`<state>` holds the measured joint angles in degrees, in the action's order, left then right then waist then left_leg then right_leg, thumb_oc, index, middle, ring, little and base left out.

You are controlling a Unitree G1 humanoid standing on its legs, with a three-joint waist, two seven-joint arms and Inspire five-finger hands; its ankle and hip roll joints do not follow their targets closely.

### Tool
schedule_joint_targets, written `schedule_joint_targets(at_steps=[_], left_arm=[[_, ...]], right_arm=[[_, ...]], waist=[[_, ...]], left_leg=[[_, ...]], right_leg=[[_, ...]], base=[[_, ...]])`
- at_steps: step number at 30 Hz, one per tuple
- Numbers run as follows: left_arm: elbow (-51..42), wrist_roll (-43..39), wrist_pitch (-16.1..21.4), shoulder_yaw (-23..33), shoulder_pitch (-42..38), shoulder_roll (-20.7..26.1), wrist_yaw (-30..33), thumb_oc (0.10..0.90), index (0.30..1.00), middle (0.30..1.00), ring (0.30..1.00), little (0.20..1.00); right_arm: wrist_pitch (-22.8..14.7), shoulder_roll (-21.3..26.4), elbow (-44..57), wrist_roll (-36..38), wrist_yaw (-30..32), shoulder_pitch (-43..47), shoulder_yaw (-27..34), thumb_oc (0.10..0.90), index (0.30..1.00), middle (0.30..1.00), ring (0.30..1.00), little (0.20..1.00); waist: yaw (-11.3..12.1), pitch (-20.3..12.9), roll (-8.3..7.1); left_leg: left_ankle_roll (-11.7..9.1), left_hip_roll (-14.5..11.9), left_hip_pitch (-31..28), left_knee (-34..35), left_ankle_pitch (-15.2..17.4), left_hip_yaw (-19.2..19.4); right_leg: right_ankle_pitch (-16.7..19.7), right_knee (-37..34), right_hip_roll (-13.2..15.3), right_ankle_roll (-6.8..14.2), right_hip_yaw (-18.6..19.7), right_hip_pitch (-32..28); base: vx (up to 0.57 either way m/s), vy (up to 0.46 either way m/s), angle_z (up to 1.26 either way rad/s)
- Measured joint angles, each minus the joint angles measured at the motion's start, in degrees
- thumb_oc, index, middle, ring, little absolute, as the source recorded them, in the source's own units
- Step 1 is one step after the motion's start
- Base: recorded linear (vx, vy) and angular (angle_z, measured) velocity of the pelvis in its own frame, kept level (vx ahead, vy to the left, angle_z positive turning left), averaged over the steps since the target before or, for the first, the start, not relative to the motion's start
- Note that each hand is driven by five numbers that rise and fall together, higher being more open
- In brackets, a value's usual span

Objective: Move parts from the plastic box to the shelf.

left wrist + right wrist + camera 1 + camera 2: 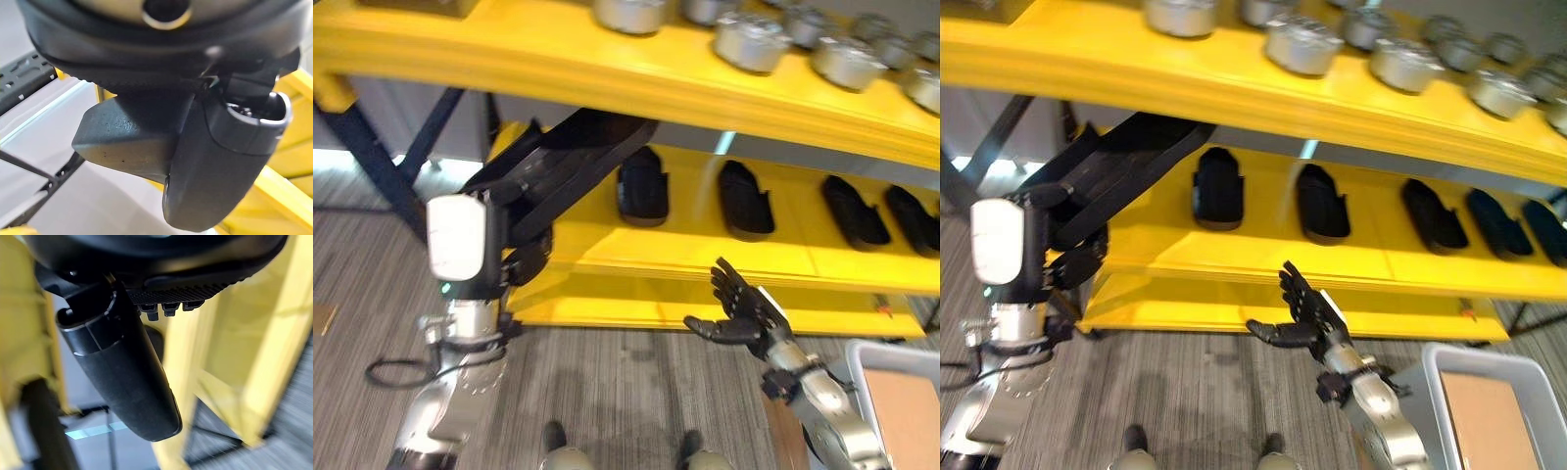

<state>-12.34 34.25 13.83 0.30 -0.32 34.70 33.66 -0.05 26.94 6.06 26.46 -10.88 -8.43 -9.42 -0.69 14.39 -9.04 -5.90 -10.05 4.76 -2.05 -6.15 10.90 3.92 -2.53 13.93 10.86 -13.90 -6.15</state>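
Note:
My left hand [524,257] is raised at the left end of the yellow shelf [705,259], its fingers curled round a long black part [573,157]. The part slants up and to the right, its far end just under the top board and over the middle board's left end. In the left wrist view the same part [127,139] lies beside the thumb [215,171]. My right hand [744,305] hovers open in front of the shelf's lower edge, fingers spread, holding nothing. The grey plastic box [901,360] stands at the lower right with a brown sheet [901,416] inside.
Several black parts [744,201] lie in a row on the middle board. Several round silver parts [752,41] stand on the top board [607,83]. A dark diagonal brace [372,157] holds the shelf's left end. Grey carpet [626,382] lies in front.

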Motion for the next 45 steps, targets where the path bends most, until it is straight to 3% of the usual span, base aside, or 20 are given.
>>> schedule_joint_targets(at_steps=[2,3,9,13,25,34,39,42,45], left_arm=[[-0.32,-0.05,-0.51,0.0,1.6,0.48,-0.58,0.4,0.3,0.3,0.3,0.3],[-0.36,-0.16,-1.47,-0.24,2.53,0.47,-1.09,0.4,0.3,0.3,0.3,0.3],[-3.16,-1.51,-2.32,-0.45,3.21,-0.06,-1.93,0.4,0.3,0.3,0.3,0.3],[-3.08,-7.26,-6.14,-0.29,3.21,-2.56,-1.61,0.4,0.3,0.3,0.3,0.3],[0.38,-27.13,-12.29,-0.46,3.02,-9.29,-2.17,0.4,0.3,0.3,0.3,0.3],[5.83,-29.65,-16.28,-1.2,2.69,-10.62,-5.37,0.4,0.3,0.3,0.3,0.3],[7.38,-29.61,-16.65,-5.19,-1.56,-11.1,-5.69,0.4,0.3,0.3,0.3,0.3],[9.76,-29.61,-17.73,-5.53,-5.66,-11.08,-5.29,0.4,0.3,0.3,0.3,0.3],[15.45,-29.93,-18.21,-5.03,-8.02,-11.3,-3.9,0.4,0.3,0.3,0.3,0.3]], right_arm=[[0.11,4.03,2.98,-1.82,-4.01,0.87,-0.68,0.9,1.0,1.0,1.0,1.0],[0.1,8.88,6.22,-2.23,-8.36,2.92,-1.63,0.9,1.0,1.0,1.0,1.0],[0.12,13.42,10.31,-2.11,-12.99,7.28,-1.46,0.9,1.0,1.0,1.0,1.0],[0.75,13.89,10.75,-2.21,-13.35,7.43,-1.94,0.9,1.0,1.0,1.0,1.0],[1.37,14.24,10.73,-6.31,-14.99,8.85,-2.82,0.9,1.0,1.0,1.0,1.0],[1.69,16.78,10.73,-7.29,-20.15,11.35,-3.66,0.9,1.0,1.0,1.0,1.0],[1.65,16.05,9.64,-7.28,-23.04,15.97,-7.86,0.9,1.0,1.0,1.0,1.0],[1.66,16.45,9.64,-7.34,-25.93,17.25,-10.16,0.9,1.0,1.0,1.0,1.0],[1.57,17.93,8.44,-8.61,-26.39,20.06,-12.36,0.9,1.0,1.0,1.0,1.0]], waist=[[0.73,0.01,2.35],[0.92,-0.04,3.42],[0.99,-0.2,3.46],[1.16,-0.22,3.49],[0.96,-0.56,4.05],[0.88,-0.68,4.27],[0.59,-0.66,4.47],[-0.88,-0.74,5.27],[-1.44,-0.61,6.25]], left_leg=[[-0.54,-0.41,-0.93,2.9,-1.57,0.65],[-0.76,-0.92,-3.09,4.61,-2.34,1.36],[-0.91,-2.14,-4.18,5.62,-3.22,1.32],[-1.28,-1.66,-4.21,5.61,-3.56,1.07],[-1.1,-1.57,-5.9,6.36,-3.4,0.55],[-1.26,-1.82,-6.0,6.33,-3.63,0.36],[-0.71,-2.05,-6.83,6.34,-3.32,1.36],[-1.03,-3.13,-6.84,6.34,-3.52,1.37],[-1.7,-5.13,-6.62,5.14,-3.61,2.78]], right_leg=[[-0.05,0.1,-0.36,-0.09,-0.24,0.9],[-0.04,-0.26,-0.93,-0.1,0.43,-0.09],[-0.18,-1.55,-2.52,-0.53,0.12,-1.35],[-0.22,-2.08,-2.2,-0.43,-0.57,-2.01],[-0.56,-2.3,-2.28,-0.4,-0.74,-3.65],[-0.64,-1.86,-2.51,-0.51,-0.7,-3.5],[-0.88,-1.35,-2.38,-0.69,-0.36,-3.37],[-1.94,0.6,-3.18,-1.14,0.0,-2.29],[-6.86,10.4,-3.73,-2.26,1.95,3.61]], base=[[0.07,-0.165,-0.17],[0.07,-0.183,-0.24],[0.05,-0.06,-0.03],[0.02,-0.042,0.06],[0.01,-0.013,0.01],[0.02,-0.062,0.0],[0.02,-0.11,-0.07],[-0.02,-0.287,-0.07],[-0.04,-0.217,-0.32]])
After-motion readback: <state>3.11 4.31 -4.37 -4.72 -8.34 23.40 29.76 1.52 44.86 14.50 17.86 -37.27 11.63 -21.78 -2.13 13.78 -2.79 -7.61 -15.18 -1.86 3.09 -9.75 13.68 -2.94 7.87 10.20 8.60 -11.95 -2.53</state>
